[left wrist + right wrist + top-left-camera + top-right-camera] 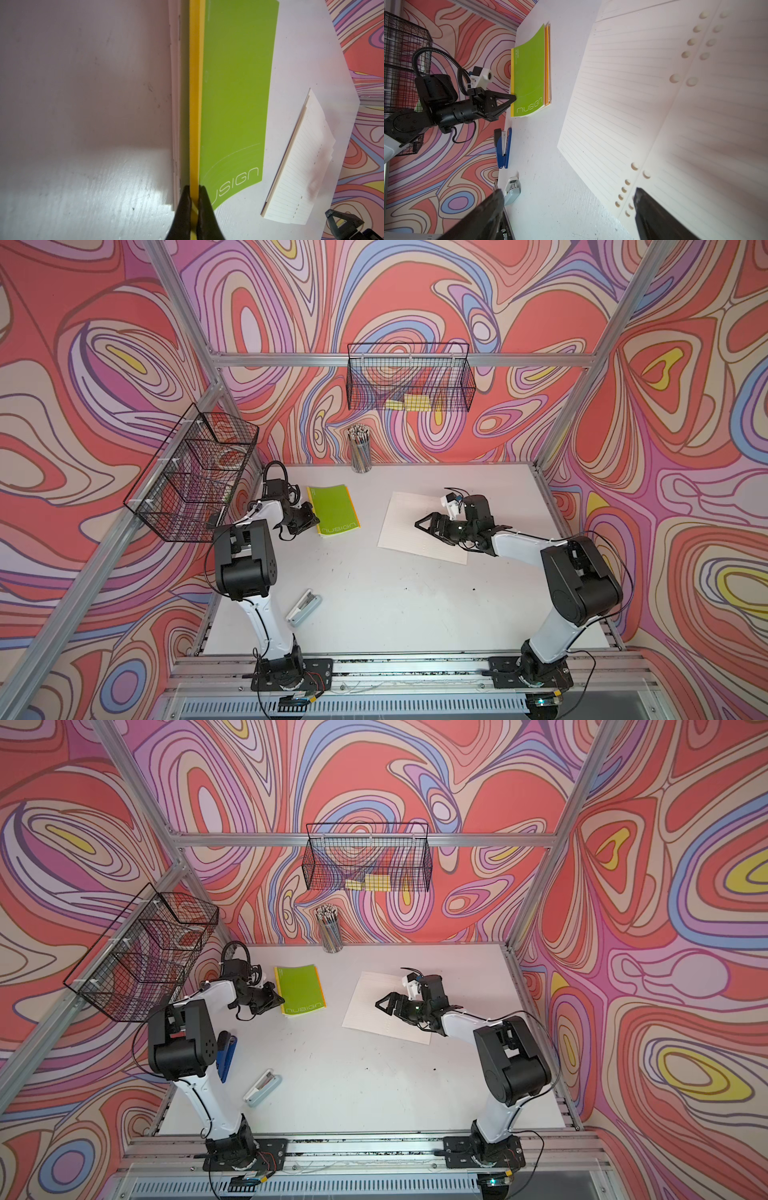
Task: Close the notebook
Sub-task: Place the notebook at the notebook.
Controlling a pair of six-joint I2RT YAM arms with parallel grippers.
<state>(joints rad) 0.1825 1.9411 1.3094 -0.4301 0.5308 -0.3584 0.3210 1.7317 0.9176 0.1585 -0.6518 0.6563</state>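
Green nusign notebook (334, 510) lies flat at the left rear of the table (374, 593), cover up, judged closed. Left gripper (194, 191) is clamped on its yellow edge strip (195, 93). Right gripper (566, 194) is spread wide and empty over lined loose-leaf sheets (399, 531), well apart from the notebook.

Risk, as judged: if the arm is withdrawn before the jaws are released, the cover could be peeled open, the strip creased, or the notebook dragged toward the table edge.

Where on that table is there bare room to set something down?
Widest patch: near half of the table, between the white stapler and the right arm. A narrower strip separates the green notebook from the lined pad. Crowded: the left edge, by the blue stapler.
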